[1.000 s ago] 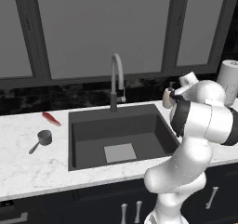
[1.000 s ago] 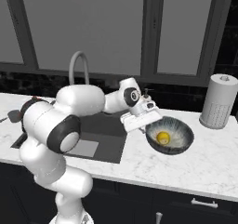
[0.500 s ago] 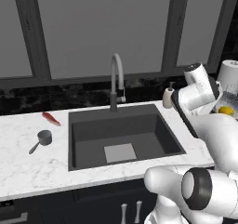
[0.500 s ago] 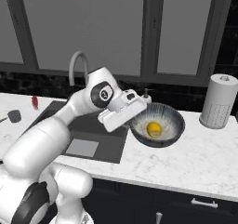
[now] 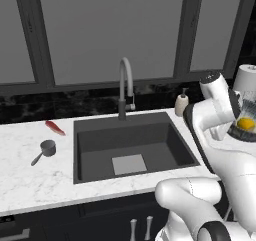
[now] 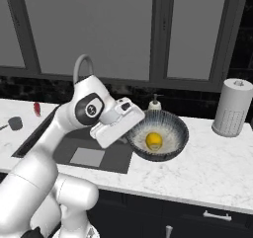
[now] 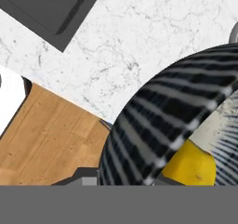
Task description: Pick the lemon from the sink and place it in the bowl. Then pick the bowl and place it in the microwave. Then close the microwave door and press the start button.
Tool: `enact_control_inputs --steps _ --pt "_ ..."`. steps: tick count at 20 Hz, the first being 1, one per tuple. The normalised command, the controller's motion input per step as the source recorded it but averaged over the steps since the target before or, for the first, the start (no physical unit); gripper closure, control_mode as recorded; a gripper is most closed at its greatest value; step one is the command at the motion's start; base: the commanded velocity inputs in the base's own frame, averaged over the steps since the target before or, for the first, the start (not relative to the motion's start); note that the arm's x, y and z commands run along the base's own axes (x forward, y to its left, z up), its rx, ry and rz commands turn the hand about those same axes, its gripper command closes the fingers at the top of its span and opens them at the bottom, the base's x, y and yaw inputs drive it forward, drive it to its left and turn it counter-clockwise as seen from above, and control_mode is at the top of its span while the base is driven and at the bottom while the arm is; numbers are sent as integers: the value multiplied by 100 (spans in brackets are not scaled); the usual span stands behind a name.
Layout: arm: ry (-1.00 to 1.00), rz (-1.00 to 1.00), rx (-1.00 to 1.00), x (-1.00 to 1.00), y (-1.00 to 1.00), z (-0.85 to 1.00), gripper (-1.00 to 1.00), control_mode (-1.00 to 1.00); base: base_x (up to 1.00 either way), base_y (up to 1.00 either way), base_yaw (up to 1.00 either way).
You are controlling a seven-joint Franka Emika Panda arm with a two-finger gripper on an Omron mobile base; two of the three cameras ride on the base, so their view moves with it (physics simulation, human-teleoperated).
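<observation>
Spanning: white marble counter (image 6: 217, 168) | dark sink (image 5: 130, 145) | wood floor (image 7: 51, 135)

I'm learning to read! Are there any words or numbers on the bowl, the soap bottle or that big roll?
None: no words or numbers can be read.
The bowl has stripes only, with the lemon inside.
The soap bottle is plain.
The paper towel roll has small dark marks only.
</observation>
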Motion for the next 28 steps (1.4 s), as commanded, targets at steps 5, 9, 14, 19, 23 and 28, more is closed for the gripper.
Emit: enact_control_inputs --steps 5,9,14,19,23,28 --pt "0 -14 0 -29 8 64 100 -100 0 0 0" --pt "0 -8 1 -53 12 100 100 -100 0 0 0" --pt "5 16 7 -35 53 63 100 -100 0 0 0" --pt "11 29 1 -1 98 30 100 -100 0 0 0" --pt "5 24 0 -1 100 6 100 -100 0 0 0" --pt "0 42 0 0 90 0 100 -100 0 0 0"
